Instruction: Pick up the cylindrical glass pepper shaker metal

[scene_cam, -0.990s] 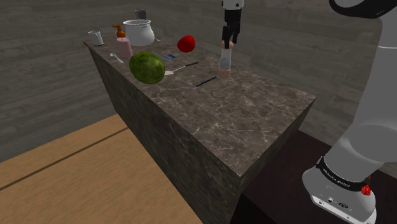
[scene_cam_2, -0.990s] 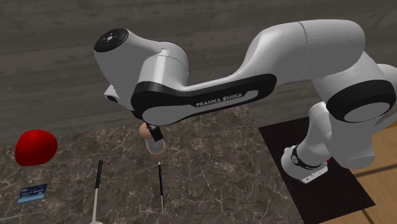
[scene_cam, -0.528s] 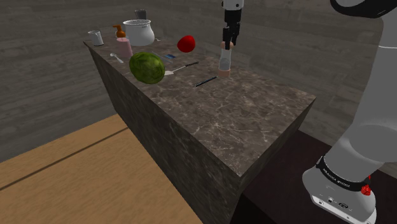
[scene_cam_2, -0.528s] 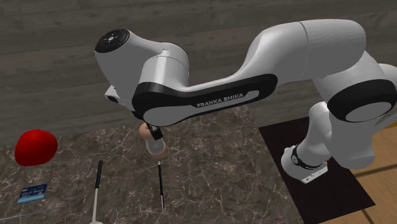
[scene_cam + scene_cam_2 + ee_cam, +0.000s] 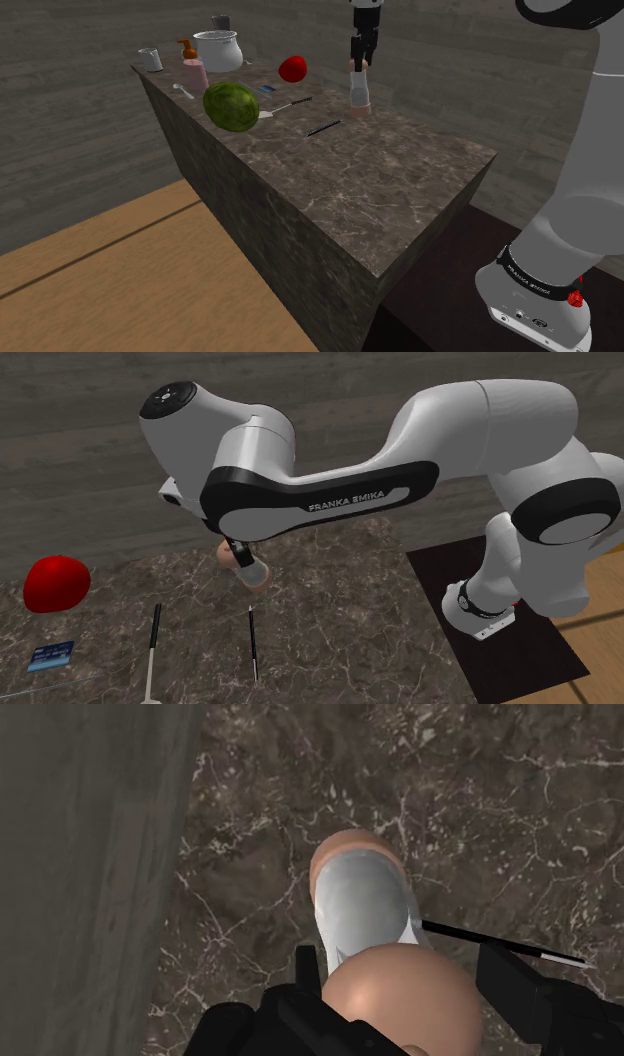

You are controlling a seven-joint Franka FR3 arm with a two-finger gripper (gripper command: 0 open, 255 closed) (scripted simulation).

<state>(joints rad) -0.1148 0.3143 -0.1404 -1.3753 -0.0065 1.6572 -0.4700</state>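
Marble counter, white arm, shaker in grasp.
The arm [image 5: 330,502] reaches over the dark marble counter [image 5: 400,190]. The black gripper [image 5: 358,68] is clamped on the top cap of the pepper shaker [image 5: 359,98], which is tilted, with a clear body and peach ends, near a thin black stick [image 5: 324,128].

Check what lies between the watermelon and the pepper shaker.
In the shoulder view, a slim utensil with a pale head and dark handle lies on the counter between watermelon and shaker; a thin black stick lies nearby.
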